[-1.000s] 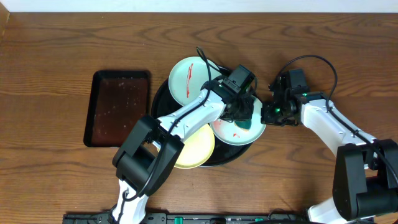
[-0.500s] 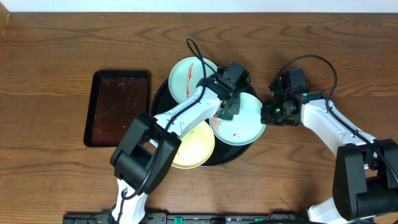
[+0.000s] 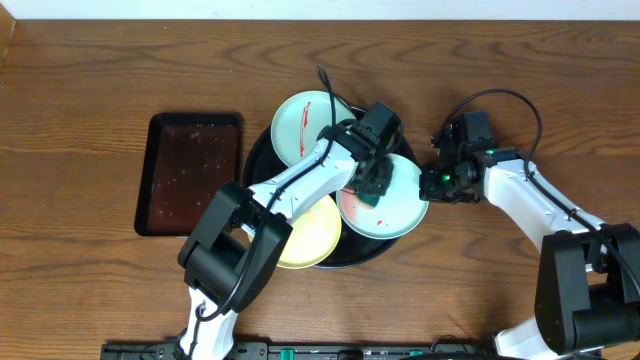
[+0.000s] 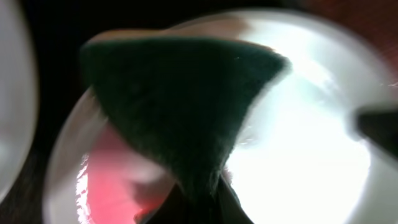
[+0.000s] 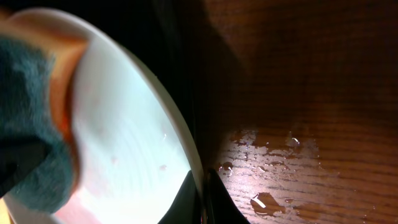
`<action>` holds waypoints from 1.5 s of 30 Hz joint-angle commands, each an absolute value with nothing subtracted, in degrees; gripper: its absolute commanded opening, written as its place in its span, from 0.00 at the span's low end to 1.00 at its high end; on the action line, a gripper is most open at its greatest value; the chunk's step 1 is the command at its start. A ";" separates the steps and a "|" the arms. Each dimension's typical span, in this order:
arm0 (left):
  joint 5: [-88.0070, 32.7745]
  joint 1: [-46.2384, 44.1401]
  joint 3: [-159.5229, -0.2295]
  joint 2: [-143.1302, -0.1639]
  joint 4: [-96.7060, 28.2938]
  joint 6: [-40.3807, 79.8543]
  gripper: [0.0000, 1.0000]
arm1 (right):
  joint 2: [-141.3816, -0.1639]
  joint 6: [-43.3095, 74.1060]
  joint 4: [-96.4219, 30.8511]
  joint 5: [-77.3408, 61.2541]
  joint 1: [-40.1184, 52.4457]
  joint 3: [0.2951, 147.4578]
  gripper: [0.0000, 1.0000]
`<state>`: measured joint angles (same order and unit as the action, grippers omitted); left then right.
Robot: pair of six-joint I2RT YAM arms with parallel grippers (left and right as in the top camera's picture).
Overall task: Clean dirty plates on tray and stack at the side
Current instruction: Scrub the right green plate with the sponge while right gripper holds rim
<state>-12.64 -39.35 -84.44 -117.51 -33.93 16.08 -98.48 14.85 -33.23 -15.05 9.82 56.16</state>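
Blue-green plate (image 3: 398,208) sits on the tray (image 3: 372,247); the sponge (image 3: 372,190) has swept back to its left side, spreading the red into pink, so not clean yet. Left hand (image 3: 372,180) clenched on sponge, right hand (image 3: 432,185) pinching the plate's rim.

I am working over a dark brown wooden table (image 3: 80,100), its grain running left to right across the whole overhead view. A pale strip (image 3: 320,8) is showing along the far edge; I cannot tell whether it is wall or floor. Light is falling evenly from above and glinting off small wet patches (image 5: 273,146) lying on the wood towards the right. A black rail (image 3: 300,352) is edging the near side.
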 commanded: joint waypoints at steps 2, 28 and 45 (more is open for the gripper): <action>-14.90 -40.27 -84.62 -118.08 -27.55 8.62 0.07 | -98.48 15.20 -33.80 -13.58 9.76 56.16 0.01; 6.28 -40.27 -84.62 -121.27 -14.04 4.95 0.07 | -98.48 15.18 -34.06 -13.56 9.85 56.16 0.01; -4.75 -40.32 -84.62 -114.59 -37.76 4.62 0.07 | -98.48 15.18 -33.58 -13.56 9.80 56.16 0.01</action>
<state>0.12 -40.49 -85.43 -117.99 -35.64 5.87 -98.48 15.25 -33.45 -16.03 9.87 56.25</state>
